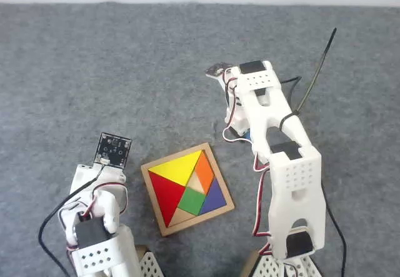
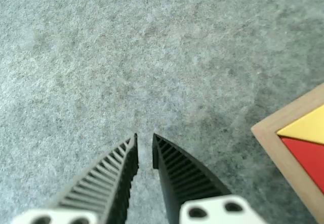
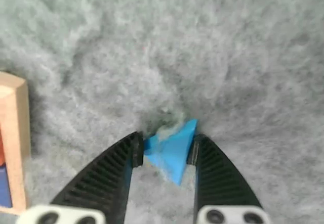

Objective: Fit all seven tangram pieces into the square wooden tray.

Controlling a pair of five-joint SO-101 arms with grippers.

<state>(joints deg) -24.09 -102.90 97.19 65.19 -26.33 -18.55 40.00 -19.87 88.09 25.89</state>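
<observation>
The square wooden tray (image 1: 199,219) lies between the two arms and holds a yellow triangle (image 1: 177,166), a red triangle (image 1: 164,192), an orange piece (image 1: 205,167), a green square (image 1: 192,201) and a purple triangle (image 1: 214,196). Two wood-coloured patches show among them. On the carpet just beyond the tray's far right side, my right gripper (image 3: 167,138) is shut on a small light blue triangle (image 3: 172,150), which rests on the carpet. My left gripper (image 2: 145,137) hangs slightly open over bare carpet beside the tray's corner (image 2: 283,133), holding nothing.
Grey carpet covers the whole table. The right arm (image 1: 275,139) stretches out along the tray's right side, with red and black cables looping beside it. The left arm (image 1: 100,189) stays folded near the front left. The tray's edge (image 3: 12,133) stands close to the right gripper.
</observation>
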